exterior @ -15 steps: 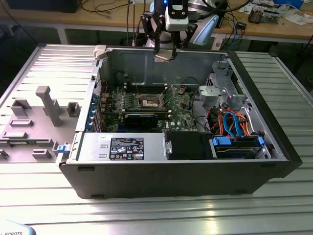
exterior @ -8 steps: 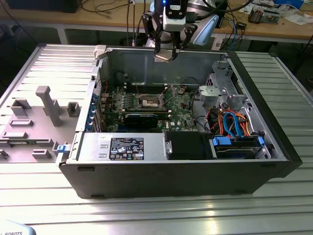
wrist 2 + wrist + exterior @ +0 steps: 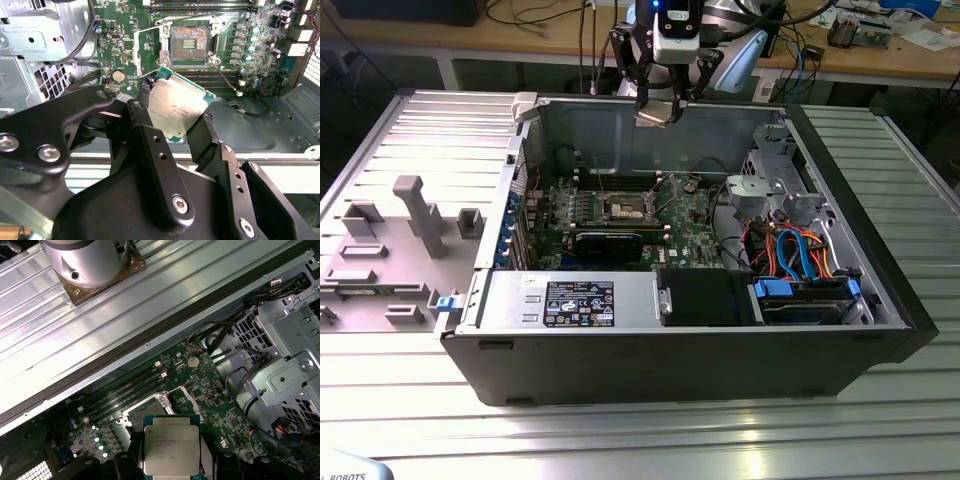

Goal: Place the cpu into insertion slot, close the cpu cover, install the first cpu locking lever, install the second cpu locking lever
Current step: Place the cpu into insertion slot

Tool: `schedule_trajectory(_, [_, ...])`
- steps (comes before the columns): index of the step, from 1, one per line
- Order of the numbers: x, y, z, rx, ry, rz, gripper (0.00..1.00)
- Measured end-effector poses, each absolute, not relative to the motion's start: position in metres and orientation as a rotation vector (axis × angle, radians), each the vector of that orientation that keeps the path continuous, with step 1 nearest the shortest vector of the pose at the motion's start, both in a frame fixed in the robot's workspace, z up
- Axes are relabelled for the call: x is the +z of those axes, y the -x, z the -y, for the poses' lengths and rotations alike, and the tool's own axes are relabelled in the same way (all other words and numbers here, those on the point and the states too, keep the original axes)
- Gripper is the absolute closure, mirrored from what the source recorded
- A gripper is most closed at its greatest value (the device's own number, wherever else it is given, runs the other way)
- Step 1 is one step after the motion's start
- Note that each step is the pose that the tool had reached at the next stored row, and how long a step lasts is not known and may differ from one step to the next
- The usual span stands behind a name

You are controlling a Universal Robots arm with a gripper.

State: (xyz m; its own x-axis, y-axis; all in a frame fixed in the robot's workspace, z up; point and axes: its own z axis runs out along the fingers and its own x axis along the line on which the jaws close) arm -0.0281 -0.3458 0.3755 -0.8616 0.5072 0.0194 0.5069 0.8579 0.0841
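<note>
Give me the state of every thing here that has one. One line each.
gripper: jaws shut on the chip.
chip: held by its edges above the board, metal top showing in both wrist views, not in the socket.
socket: empty, contacts bare.
socket cover: swung open, off the socket.
computer case: lying on its side, side panel off, inside open.

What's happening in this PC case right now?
The arm's gripper is shut on the cpu, gripping it by its edges and holding it above the open computer case. The insertion slot on the motherboard is empty with its dark centre exposed, so the cpu is not yet placed.
</note>
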Motion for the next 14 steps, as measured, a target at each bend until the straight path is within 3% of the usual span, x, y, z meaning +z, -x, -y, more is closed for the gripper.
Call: schedule_trajectory(14, [0.3751, 0.0281, 0.3458, 0.135, -0.98, -2.973, 0.46])
